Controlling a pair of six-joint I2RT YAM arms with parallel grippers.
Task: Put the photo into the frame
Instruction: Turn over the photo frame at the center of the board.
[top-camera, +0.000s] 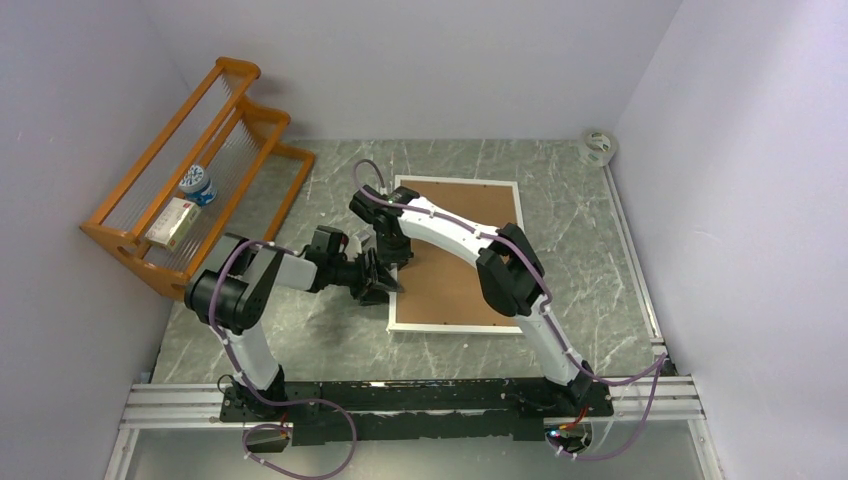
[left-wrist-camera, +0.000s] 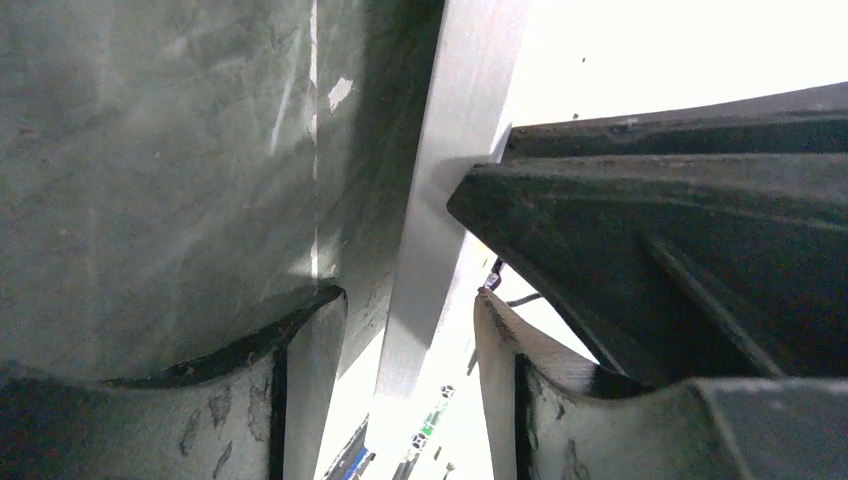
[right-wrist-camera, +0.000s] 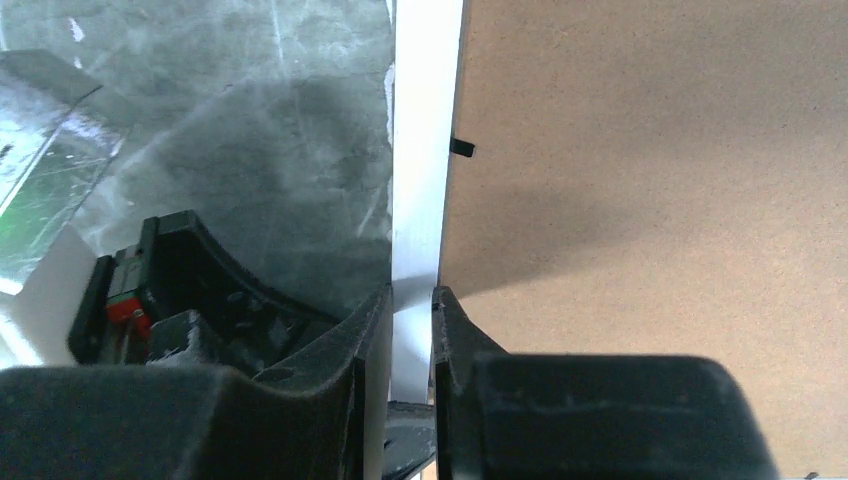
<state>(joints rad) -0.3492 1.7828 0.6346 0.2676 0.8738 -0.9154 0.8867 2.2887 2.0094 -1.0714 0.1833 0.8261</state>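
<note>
The frame (top-camera: 455, 275) lies face down on the marbled table, its brown hardboard back up inside a thin white rim. Both grippers meet at its left rail. My right gripper (top-camera: 393, 263) reaches down from above and is shut on that white rail (right-wrist-camera: 425, 120), pinching it between the pads (right-wrist-camera: 411, 292). My left gripper (top-camera: 378, 285) comes in low from the left. Its fingers straddle the same rail (left-wrist-camera: 450, 180) with a gap on each side, so it stands open (left-wrist-camera: 408, 300). The photo is out of view.
An orange wooden rack (top-camera: 190, 190) holding a small box and a jar leans at the left wall. A tape roll (top-camera: 599, 146) sits in the far right corner. Grey walls close in on three sides; an aluminium rail (top-camera: 420, 395) carries the arm bases.
</note>
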